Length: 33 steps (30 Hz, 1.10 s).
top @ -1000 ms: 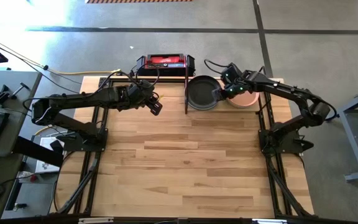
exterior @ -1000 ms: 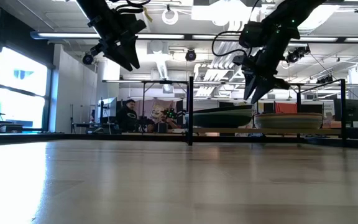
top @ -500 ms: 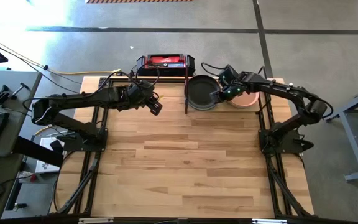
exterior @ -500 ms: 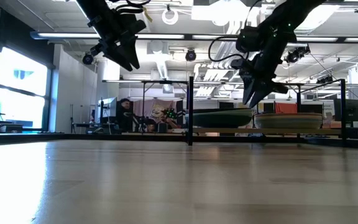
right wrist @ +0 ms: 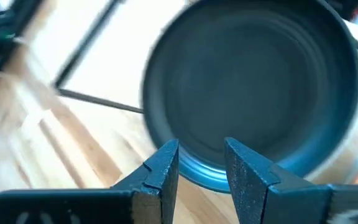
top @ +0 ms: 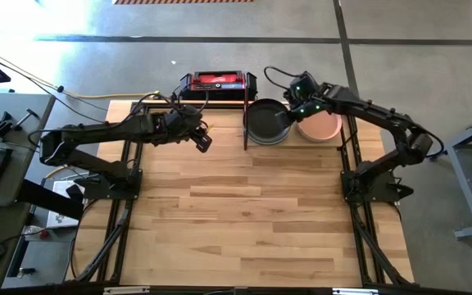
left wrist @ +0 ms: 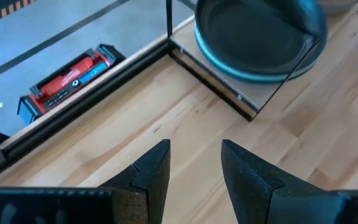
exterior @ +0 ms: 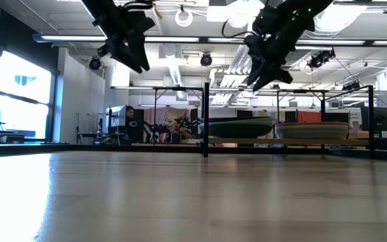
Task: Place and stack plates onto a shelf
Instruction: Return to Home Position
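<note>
Two stacks of plates sit on the shelf (top: 245,123) at the table's far edge. The left stack has a black plate (top: 266,121) on top of a pale green one (left wrist: 272,73). The right stack shows a peach-pink plate (top: 319,126) on top. In the low view both stacks (exterior: 240,126) (exterior: 312,129) rest on the shelf's board. My right gripper (right wrist: 201,163) hangs open above the black plate's near-right rim (top: 289,115), touching nothing. My left gripper (left wrist: 194,163) is open in the air left of the shelf (top: 203,139), with nothing between its fingers.
A red and black device (top: 216,81) lies just beyond the table's far edge, left of the shelf. The shelf's upright black bar (exterior: 205,119) stands between my two grippers. Bare wood tabletop (top: 244,213) fills the near half. A person (exterior: 130,124) is far behind the table.
My right gripper has risen from just above the black plate's rim, drifted a little toward the far edge and rolled at the wrist, staying open. The plates have kept still.
</note>
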{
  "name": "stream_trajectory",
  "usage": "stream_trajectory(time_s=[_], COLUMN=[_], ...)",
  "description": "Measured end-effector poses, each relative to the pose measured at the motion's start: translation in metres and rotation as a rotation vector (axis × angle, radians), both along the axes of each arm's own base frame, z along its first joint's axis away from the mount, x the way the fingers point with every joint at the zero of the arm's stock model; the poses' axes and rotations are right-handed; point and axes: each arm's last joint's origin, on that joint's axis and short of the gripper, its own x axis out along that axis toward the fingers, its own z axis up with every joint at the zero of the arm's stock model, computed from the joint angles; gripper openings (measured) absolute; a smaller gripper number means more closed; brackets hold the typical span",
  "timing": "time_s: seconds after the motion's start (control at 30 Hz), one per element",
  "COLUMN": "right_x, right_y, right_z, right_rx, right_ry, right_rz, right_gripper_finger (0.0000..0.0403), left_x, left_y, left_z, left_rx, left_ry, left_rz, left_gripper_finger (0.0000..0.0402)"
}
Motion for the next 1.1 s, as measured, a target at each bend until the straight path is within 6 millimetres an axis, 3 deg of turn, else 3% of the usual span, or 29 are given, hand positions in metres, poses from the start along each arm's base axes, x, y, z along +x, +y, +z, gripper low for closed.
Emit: stream_trajectory(time_s=[0.2, 0.43, 0.53, 0.73, 0.9, 1.1], right_x=[-0.009, -0.029, -0.029, -0.031, -0.036, -0.040], right_y=[0.008, 0.027, 0.036, 0.060, 0.080, 0.103], right_z=[0.023, 0.056, 0.056, 0.024, 0.011, -0.002], right_rx=[-0.104, -0.263, -0.342, -0.337, -0.343, -0.352], right_ry=[-0.061, -0.144, -0.263, -0.509, -0.655, -0.712], right_rz=[0.074, 0.065, 0.064, 0.074, 0.104, 0.196], right_gripper_finger=[0.0107, 0.0107, 0.0107, 0.0107, 0.0107, 0.0107], left_x=[-0.020, -0.058, -0.076, -0.108, -0.127, -0.144], left_y=[-0.005, -0.015, -0.020, -0.036, -0.046, -0.050], left_z=[0.017, 0.040, 0.046, 0.016, -0.010, -0.029], left_rx=[0.015, 0.058, 0.079, 0.043, 0.032, 0.134], left_ry=[-0.043, -0.078, -0.123, -0.320, -0.432, -0.483], left_rz=[0.003, 0.034, 0.009, -0.120, -0.285, -0.356], left_gripper_finger=[0.0133, 0.0133, 0.0133, 0.0133, 0.0133, 0.0133])
